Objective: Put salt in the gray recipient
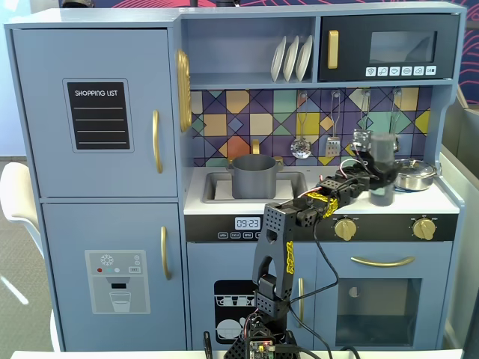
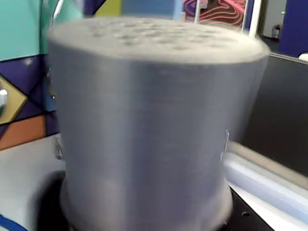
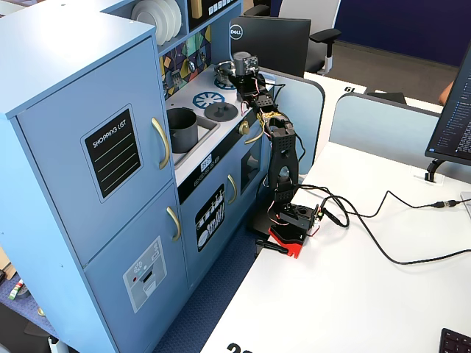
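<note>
"SHOPPING LIST" heads the chalkboard panel (image 1: 99, 115) on the upper cabinet door — the oven's clock display (image 1: 247, 223) reads 09:23 — a monitor back (image 3: 235, 31) bears "DELL".

In a fixed view, salt (image 1: 382, 168) apparently stands right of pot (image 1: 252, 176).

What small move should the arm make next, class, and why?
Probably lift the tall dark-gray cylindrical salt shaker slightly. The gripper appears closed around it on the counter's right side, while the matte gray cylindrical pot sits in the sink to the left in a fixed view.
</note>
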You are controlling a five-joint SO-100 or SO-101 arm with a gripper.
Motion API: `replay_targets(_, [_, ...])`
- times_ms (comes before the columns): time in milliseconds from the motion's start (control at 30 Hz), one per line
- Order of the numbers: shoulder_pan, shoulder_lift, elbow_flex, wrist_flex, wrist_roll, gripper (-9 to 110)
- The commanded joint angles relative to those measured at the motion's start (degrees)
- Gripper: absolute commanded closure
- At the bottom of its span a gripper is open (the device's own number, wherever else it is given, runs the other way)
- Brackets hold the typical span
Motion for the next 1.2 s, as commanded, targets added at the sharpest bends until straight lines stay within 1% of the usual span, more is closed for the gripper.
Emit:
replay_targets(0, [-0.97, 2.9, -3.87, -1.76, 2.29, 101])
replay_targets(100, [-1.49, 5.36, -4.48, -5.19, 6.15, 101])
replay_targets(167, [-2.37, 8.17, -5.98, -4.75, 8.61, 101])
replay_targets(233, [-3.78, 12.22, -6.77, -0.88, 12.48, 101])
replay_targets(333, [-8.17, 20.39, -6.68, 11.07, 21.62, 101])
replay_targets(433, [-13.97, 26.89, -6.68, 21.18, 35.24, 101])
replay_targets(533, [-21.01, 31.9, -5.89, 29.18, 52.82, 101])
replay_targets(600, [-26.72, 34.37, -5.1, 30.94, 65.48, 101])
replay_targets(733, [-37.27, 37.27, -3.87, 32.7, 85.87, 101])
replay_targets(800, [-41.31, 38.23, -4.13, 33.49, 97.82, 101])
replay_targets(867, [-44.56, 38.06, -4.57, 34.28, 107.67, 101])
replay_targets(933, [-47.9, 37.18, -5.36, 34.89, 114.96, 101])
replay_targets(1033, [-52.47, 35.33, -6.06, 34.72, 123.22, 101])
replay_targets(1167, [-55.28, 31.82, -8.96, 34.28, 134.38, 101])
